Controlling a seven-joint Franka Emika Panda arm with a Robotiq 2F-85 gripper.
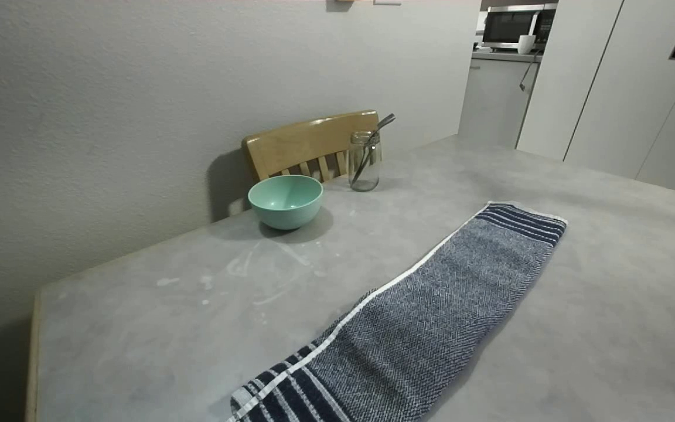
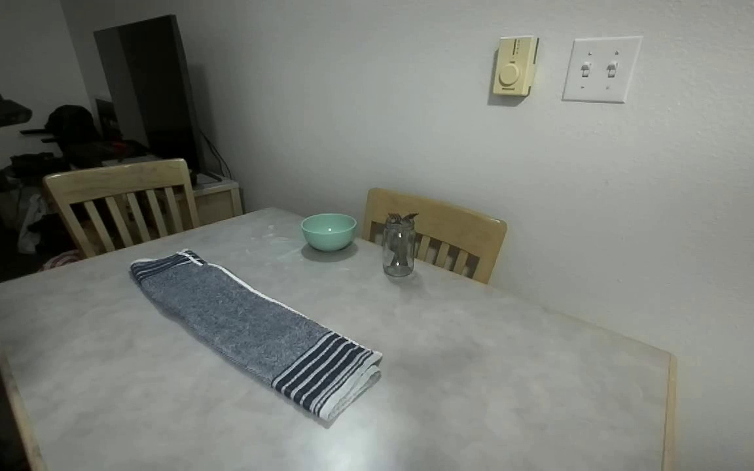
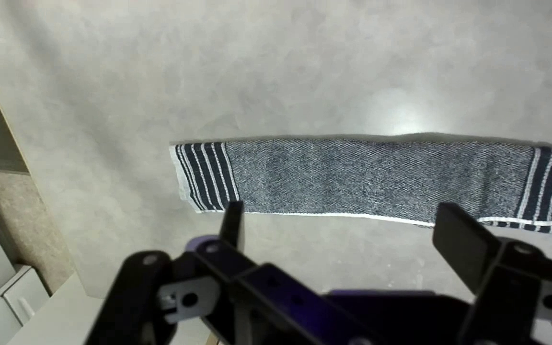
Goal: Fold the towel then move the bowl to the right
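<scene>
The grey towel lies flat as a long narrow strip, with navy and white stripes at both ends. At its striped end in an exterior view, the towel shows stacked layers. Beside it, nearer the wall, the mint-green bowl stands upright and looks empty inside; the bowl is outside the wrist view. Seen from the wrist, my gripper is wide open above the table, nothing between its fingers. The towel lies below and beyond the fingertips. Neither exterior view clearly shows the gripper.
A glass jar holding utensils stands next to the bowl; the jar is near the wall-side table edge. Behind it is a wooden chair. A second chair stands at another side of the table.
</scene>
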